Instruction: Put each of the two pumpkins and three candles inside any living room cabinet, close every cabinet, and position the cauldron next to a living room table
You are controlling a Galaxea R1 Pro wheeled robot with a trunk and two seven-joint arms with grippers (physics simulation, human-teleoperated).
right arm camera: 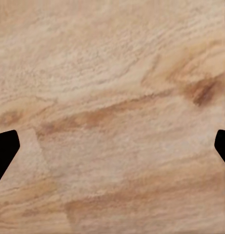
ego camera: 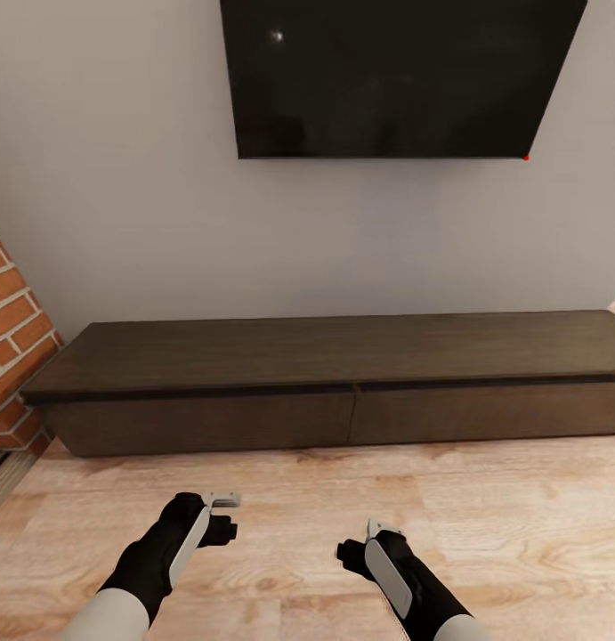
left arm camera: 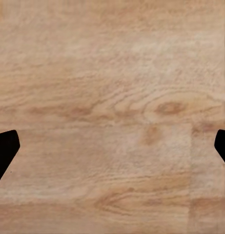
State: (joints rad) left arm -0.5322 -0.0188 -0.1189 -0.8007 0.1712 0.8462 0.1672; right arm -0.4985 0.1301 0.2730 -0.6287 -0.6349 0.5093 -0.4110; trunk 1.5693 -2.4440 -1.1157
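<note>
Robot's facing the long dark cabinet (ego camera: pixel 343 392) against the wall (drawers all flush, under a black TV (ego camera: pixel 396 76)), left gripper (ego camera: pixel 220 516) and right gripper (ego camera: pixel 365 541) both spread wide over plank floor (ego camera: pixel 485 534), holding nothing

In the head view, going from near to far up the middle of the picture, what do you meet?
The two grippers, left gripper and right gripper, jaws empty → light wood floor → the low dark-brown cabinet, fronts shut → pale wall → black wall-mounted screen.
</note>
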